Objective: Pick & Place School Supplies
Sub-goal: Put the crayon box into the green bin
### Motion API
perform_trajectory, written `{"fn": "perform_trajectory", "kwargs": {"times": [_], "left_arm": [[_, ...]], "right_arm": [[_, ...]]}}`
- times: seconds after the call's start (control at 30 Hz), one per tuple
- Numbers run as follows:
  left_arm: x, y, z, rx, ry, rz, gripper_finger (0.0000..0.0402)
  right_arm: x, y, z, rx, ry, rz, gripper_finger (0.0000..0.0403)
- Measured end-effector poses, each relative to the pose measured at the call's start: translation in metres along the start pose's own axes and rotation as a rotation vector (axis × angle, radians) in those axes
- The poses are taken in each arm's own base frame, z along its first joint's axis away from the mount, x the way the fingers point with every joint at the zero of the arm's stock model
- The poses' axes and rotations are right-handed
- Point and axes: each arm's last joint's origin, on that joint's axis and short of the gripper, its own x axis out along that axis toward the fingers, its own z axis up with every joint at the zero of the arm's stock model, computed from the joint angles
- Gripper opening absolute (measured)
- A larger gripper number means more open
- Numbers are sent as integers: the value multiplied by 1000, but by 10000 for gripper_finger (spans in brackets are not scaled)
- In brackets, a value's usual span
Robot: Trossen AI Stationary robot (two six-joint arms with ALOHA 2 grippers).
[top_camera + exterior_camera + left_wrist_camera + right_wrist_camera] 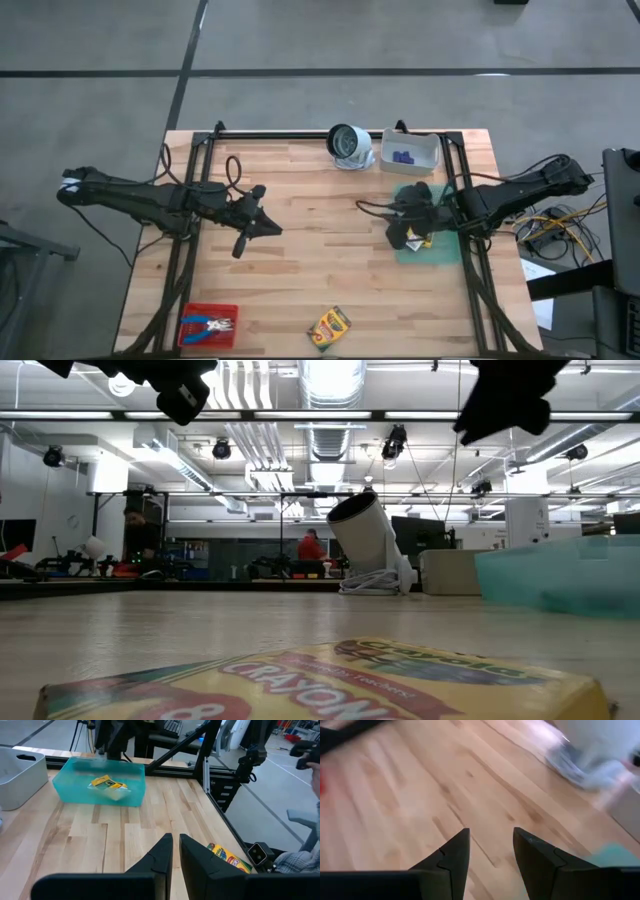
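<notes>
Starting at the table's left, the red tray sits at the near left corner with the blue-handled scissor-like tool lying inside it. Above the left half of the wooden table hangs the left gripper, its fingers nearly touching, with nothing between them. Near the front edge, about mid-table, one crayon box lies flat on the bare wood, well apart from both arms; in the low view it fills the foreground. At the far edge stands the white-grey round object, its cable coiled at its base, and just beside it to the right the white bin holds the purple pieces. Below the bin is the green container, translucent-walled in the left wrist view, with a clear plastic packet with a yellow label inside. The right gripper hovers at its left edge, fingers parted and empty over bare wood.
</notes>
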Motion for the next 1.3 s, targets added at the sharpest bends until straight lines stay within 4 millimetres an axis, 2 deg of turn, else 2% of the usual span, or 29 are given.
{"fn": "perform_trajectory", "kwargs": {"times": [0.17,0.3,0.47,0.8,1.07,1.3], "left_arm": [[0,0,0,0,0,0,37],[0,0,0,0,0,0,37],[0,0,0,0,0,0,37],[0,0,0,0,0,0,37],[0,0,0,0,0,0,37],[0,0,0,0,0,0,37]], "right_arm": [[4,14,-4,-120,-93,123,137],[5,23,-13,-258,-143,209,134],[9,35,-29,-335,-175,347,139],[25,46,-40,-441,-153,325,130],[42,61,-44,-427,-185,347,120],[52,71,-46,-604,-200,323,116]]}}
